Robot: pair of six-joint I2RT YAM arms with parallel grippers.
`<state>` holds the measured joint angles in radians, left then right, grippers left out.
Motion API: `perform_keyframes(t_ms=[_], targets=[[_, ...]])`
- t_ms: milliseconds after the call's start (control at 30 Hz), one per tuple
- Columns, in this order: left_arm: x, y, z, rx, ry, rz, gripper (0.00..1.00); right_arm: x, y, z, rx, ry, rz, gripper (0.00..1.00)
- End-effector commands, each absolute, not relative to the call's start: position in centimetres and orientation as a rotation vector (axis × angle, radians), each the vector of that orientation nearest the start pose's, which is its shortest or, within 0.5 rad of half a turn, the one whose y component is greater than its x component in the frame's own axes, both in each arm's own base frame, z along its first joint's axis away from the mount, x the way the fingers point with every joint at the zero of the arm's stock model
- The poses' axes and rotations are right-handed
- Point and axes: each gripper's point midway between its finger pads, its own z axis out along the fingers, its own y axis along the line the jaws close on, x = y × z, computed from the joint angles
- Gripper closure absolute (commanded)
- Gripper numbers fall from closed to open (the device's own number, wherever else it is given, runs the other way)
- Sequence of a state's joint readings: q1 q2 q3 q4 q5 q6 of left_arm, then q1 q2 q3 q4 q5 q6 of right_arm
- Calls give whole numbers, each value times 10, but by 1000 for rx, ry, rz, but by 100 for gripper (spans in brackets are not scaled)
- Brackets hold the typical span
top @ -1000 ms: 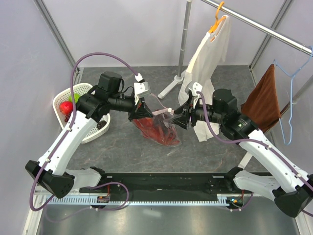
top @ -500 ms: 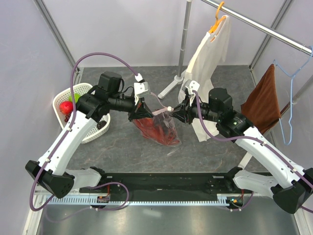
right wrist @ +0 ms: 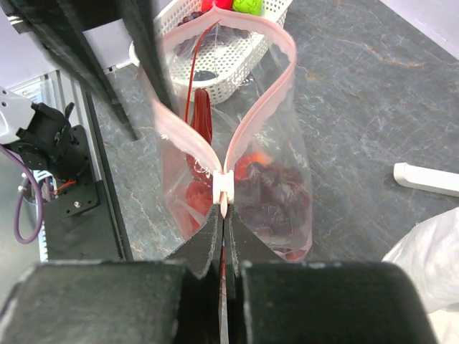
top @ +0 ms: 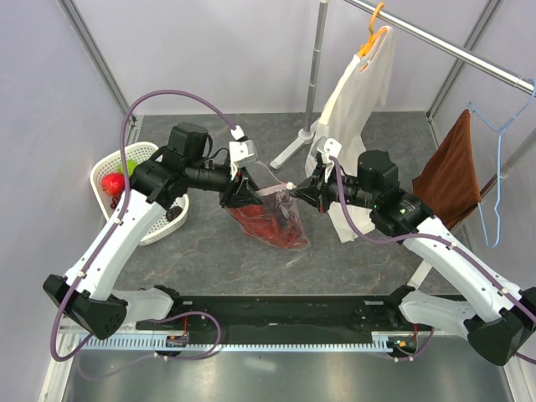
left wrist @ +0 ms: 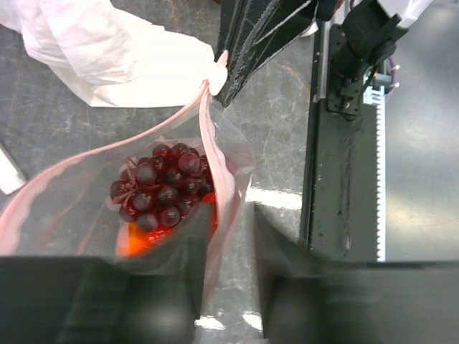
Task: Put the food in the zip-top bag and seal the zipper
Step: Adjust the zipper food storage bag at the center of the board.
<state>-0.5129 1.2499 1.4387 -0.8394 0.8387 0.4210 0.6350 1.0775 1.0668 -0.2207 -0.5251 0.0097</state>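
Right gripper (right wrist: 223,213) has closed: its jaws, apart a second ago, now pinch the zipper (right wrist: 267,100) at the white slider tab (right wrist: 223,185). Left gripper (left wrist: 228,247) has begun to part. The pink strip runs between its fingers, but whether it is still gripped is unclear. Zip-top bag (top: 278,219) stands between both arms, mouth open, grapes (left wrist: 161,190) inside. Sealing can probably begin, although the red apple (top: 112,182) sits in the basket (top: 159,233).
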Motion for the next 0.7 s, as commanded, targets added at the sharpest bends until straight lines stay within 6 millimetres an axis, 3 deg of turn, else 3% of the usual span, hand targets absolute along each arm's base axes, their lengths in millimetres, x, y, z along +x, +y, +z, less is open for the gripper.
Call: perform_keyframes(t_ms=[0, 100, 300, 667], targets=[[208, -250, 353, 1365, 1494, -876, 52, 225, 274, 321, -993, 1531, 867, 100], [206, -252, 378, 1423, 1317, -823, 36, 223, 272, 323, -1014, 1511, 849, 100], [206, -272, 394, 1544, 1103, -841, 32, 224, 273, 325, -1062, 1460, 805, 100], [220, -319, 367, 1672, 1089, -792, 40, 224, 272, 334, -1073, 1418, 770, 100]])
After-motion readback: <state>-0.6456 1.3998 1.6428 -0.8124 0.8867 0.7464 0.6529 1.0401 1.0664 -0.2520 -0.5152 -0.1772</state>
